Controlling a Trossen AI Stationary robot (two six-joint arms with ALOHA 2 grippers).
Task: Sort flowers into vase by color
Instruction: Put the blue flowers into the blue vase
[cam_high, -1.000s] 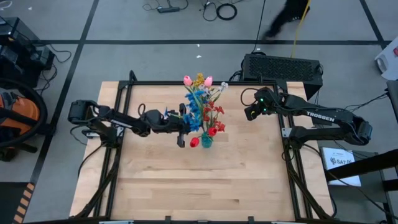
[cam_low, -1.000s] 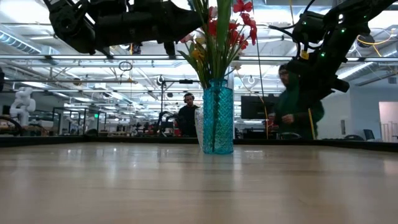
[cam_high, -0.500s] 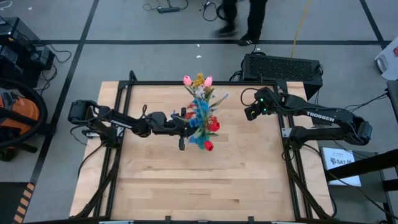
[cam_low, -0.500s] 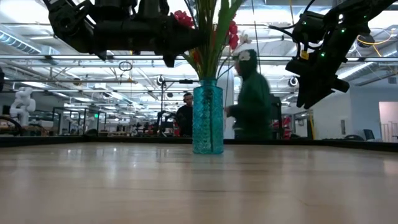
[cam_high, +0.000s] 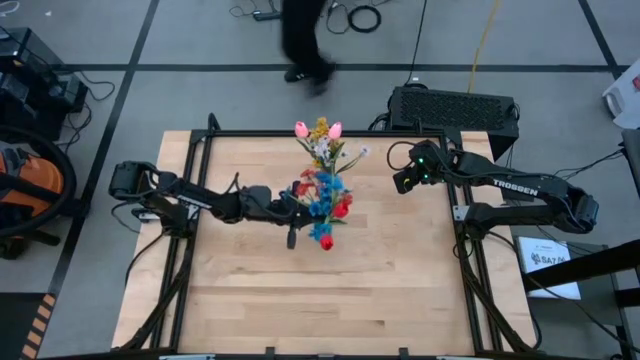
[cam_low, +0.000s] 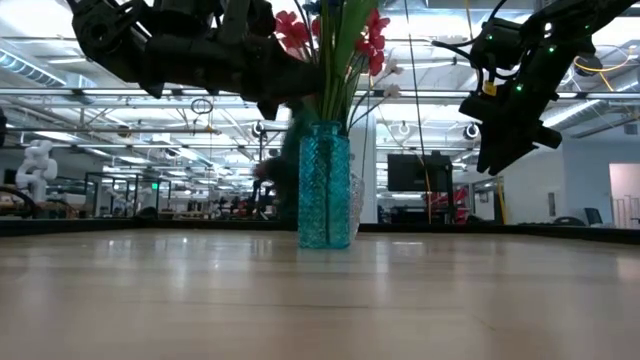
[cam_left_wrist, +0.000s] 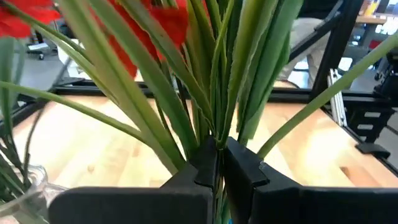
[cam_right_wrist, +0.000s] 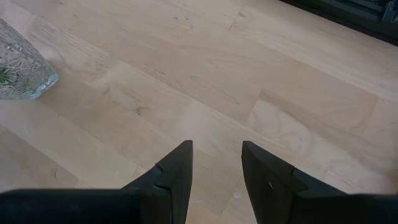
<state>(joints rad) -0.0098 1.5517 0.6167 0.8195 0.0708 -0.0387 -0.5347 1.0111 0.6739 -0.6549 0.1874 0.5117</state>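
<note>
A teal glass vase (cam_low: 324, 185) stands on the table and holds red and blue flowers (cam_high: 322, 197) on green stems. My left gripper (cam_high: 297, 207) reaches in from the table's left at stem height and is shut on the stems (cam_left_wrist: 216, 163). Behind it a clear glass vase (cam_low: 355, 205) holds pink tulips with yellow and white sprays (cam_high: 320, 138). From above, the blooms hide most of the teal vase. My right gripper (cam_high: 400, 182) hangs open above the table's far right part (cam_right_wrist: 216, 162), touching nothing. My left gripper pinches thin green stems (cam_left_wrist: 215, 138) of the bunch between its two fingers, above the teal vase's mouth. It comes in level from the table's left, with the fingers across the stems. The stems stand upright in the vase, which rests on the table. How many stems are between the fingers cannot be told.
A black frame rail (cam_high: 200, 200) runs round the table and a black box (cam_high: 455, 105) sits past its far edge. A person (cam_high: 305, 40) walks on the floor beyond. Bare wood (cam_high: 320, 300) fills the near half.
My left gripper has come down, still shut on the stems. The teal vase has slid along the table to the left, and the blooms have swung round above it. A person has crossed behind the table.
</note>
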